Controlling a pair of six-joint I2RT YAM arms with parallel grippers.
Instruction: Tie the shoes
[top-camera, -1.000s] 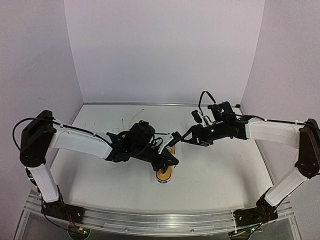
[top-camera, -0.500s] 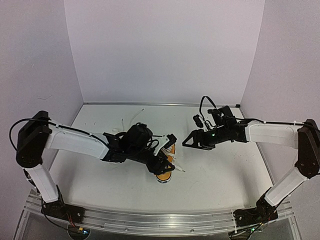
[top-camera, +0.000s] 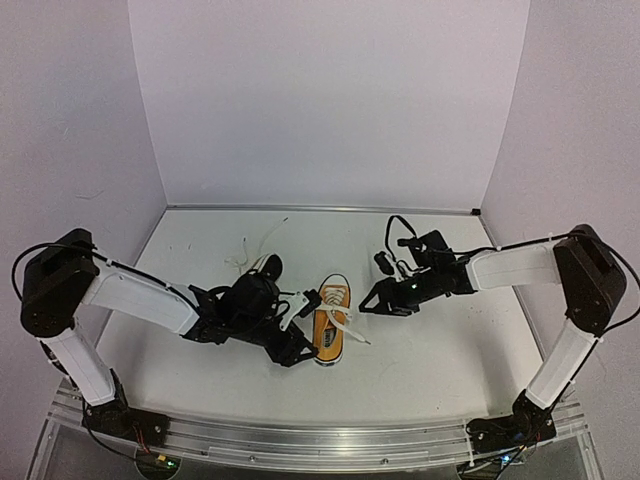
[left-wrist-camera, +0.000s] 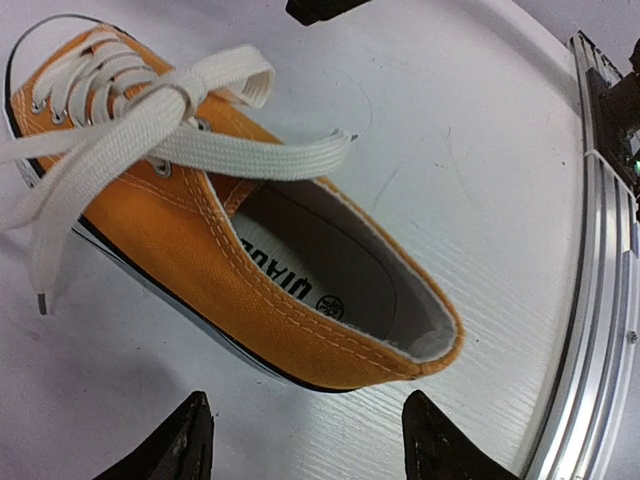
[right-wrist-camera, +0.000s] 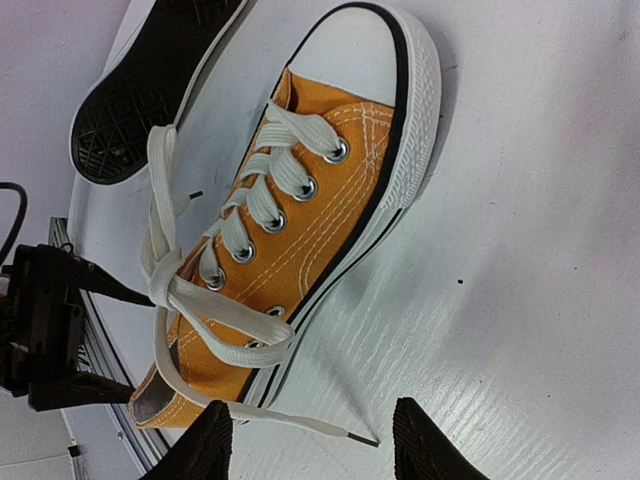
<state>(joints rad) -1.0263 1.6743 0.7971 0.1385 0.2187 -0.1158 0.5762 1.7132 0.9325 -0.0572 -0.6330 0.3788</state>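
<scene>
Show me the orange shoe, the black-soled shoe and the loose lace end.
orange shoe (right-wrist-camera: 322, 235), right wrist view, canvas beside the eyelets.
black-soled shoe (right-wrist-camera: 150, 85), right wrist view, sole tread.
loose lace end (right-wrist-camera: 345, 433), right wrist view, near its tip.

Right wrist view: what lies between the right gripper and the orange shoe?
A loose white lace end of the orange shoe crosses that gap, in the right wrist view.
</scene>
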